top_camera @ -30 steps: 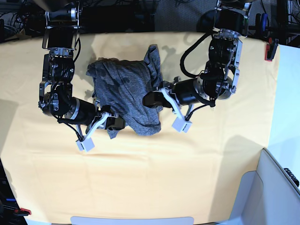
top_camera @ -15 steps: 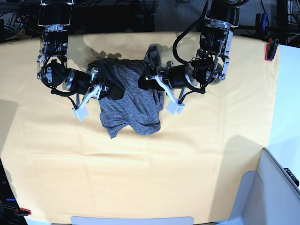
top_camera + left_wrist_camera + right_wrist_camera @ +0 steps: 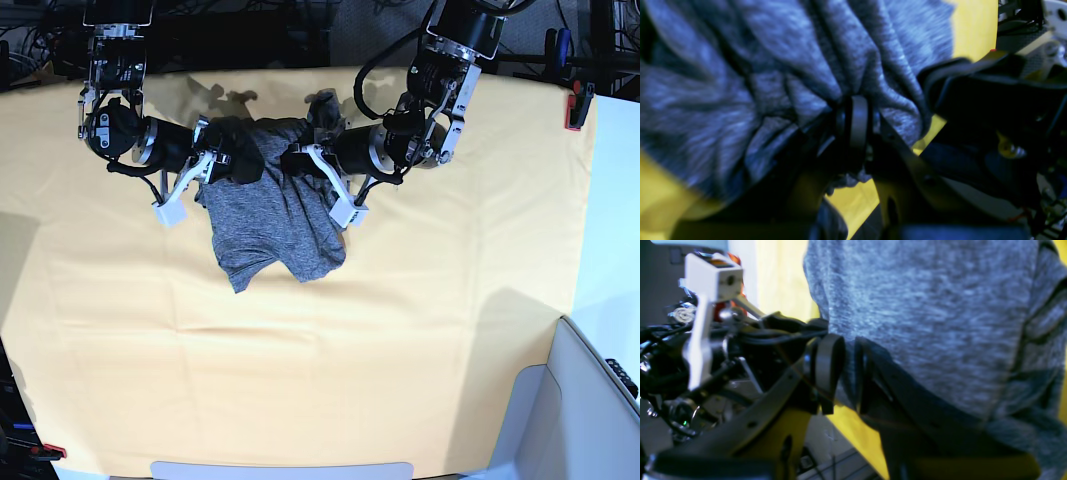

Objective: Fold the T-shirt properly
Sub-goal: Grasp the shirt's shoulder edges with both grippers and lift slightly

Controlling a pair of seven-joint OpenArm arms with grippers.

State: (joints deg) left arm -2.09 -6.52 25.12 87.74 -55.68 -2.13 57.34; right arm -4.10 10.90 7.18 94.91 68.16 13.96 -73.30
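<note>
Counter (image 3: 400,350) is covered by a plain yellow cloth (image 3: 120,330); nothing else is laid on it apart from the garment, and no containers are seen in any view. The T-shirt (image 3: 275,215) is bunched at the far centre of the counter, with its upper edge gathered between the two arms and the lower part draped on the cloth toward the near side. The left hand (image 3: 853,128) is closed on a pinched bundle of grey fabric, with folds radiating from the jaws in the left wrist view. The right hand (image 3: 845,368) is closed on an edge of the T-shirt, a thin layer being seen between its pads. The fabric is judged thin, soft and light: no shape will be held, it will sag and wrinkle when lifted, and it may slide on the cloth underneath. Hold is best taken at seams or corners such as shoulders and hem, so that a single layer is spread flat before any fold is made.
</note>
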